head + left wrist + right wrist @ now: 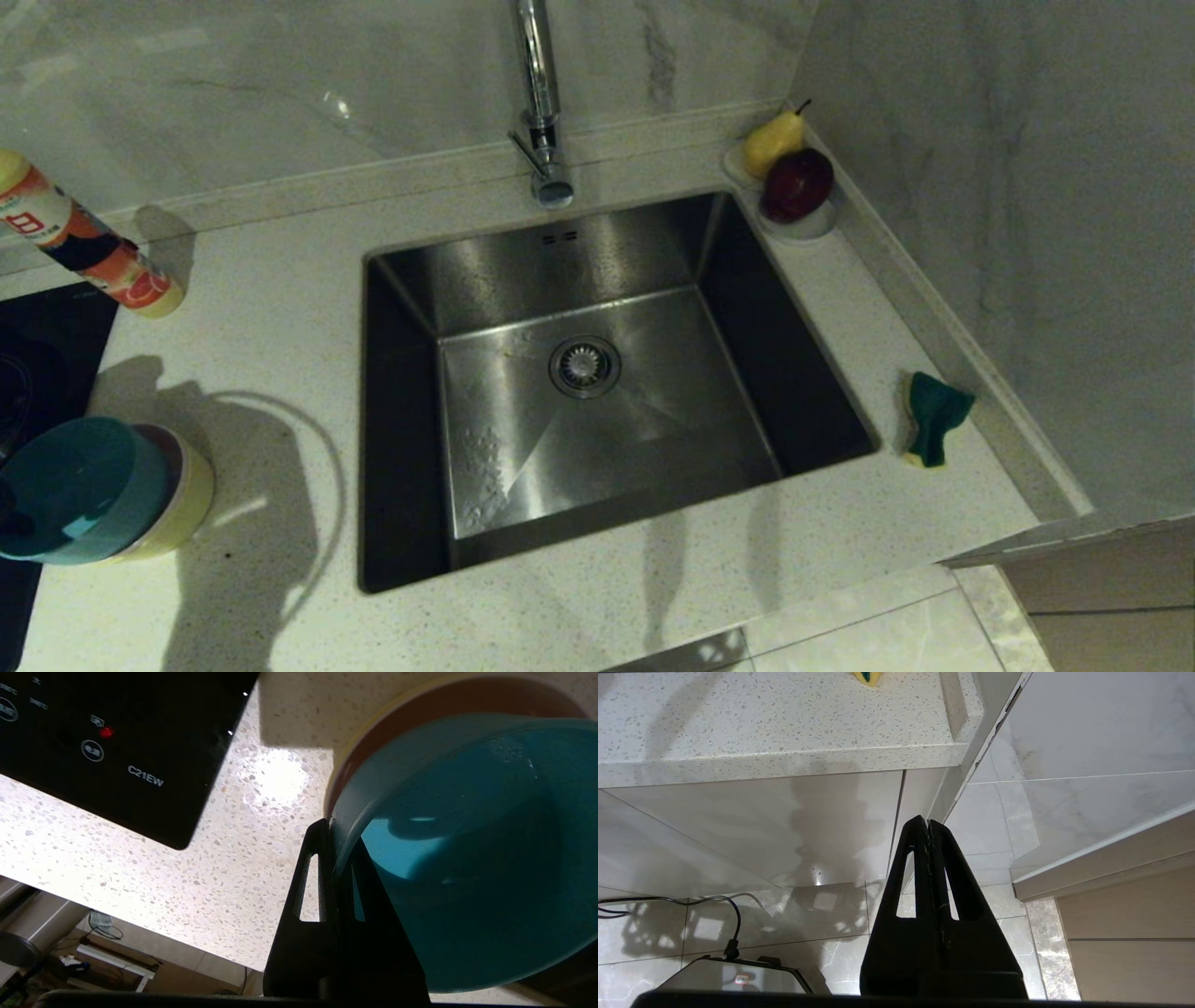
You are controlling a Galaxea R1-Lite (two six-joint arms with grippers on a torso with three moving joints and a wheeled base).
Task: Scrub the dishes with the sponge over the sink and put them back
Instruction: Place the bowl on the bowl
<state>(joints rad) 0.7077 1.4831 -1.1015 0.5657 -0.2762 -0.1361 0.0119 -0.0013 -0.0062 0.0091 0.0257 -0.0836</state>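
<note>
Here the left hand [337,828] pinches the rim of the blue bowl [467,858], tilted above the counter [224,868].

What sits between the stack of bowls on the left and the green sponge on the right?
In the head view, only the square stainless steel sink separates the stacked plastic bowls from the green-and-yellow sponge; its basin holds no dishes.

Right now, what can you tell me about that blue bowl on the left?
The blue bowl is round, smooth, plastic-looking, and tilted, its teal inside showing in the left wrist view. It sits nested in a pinkish bowl and a yellow bowl, above the speckled counter left of the sink. The left claw is shut on its rim.
</note>
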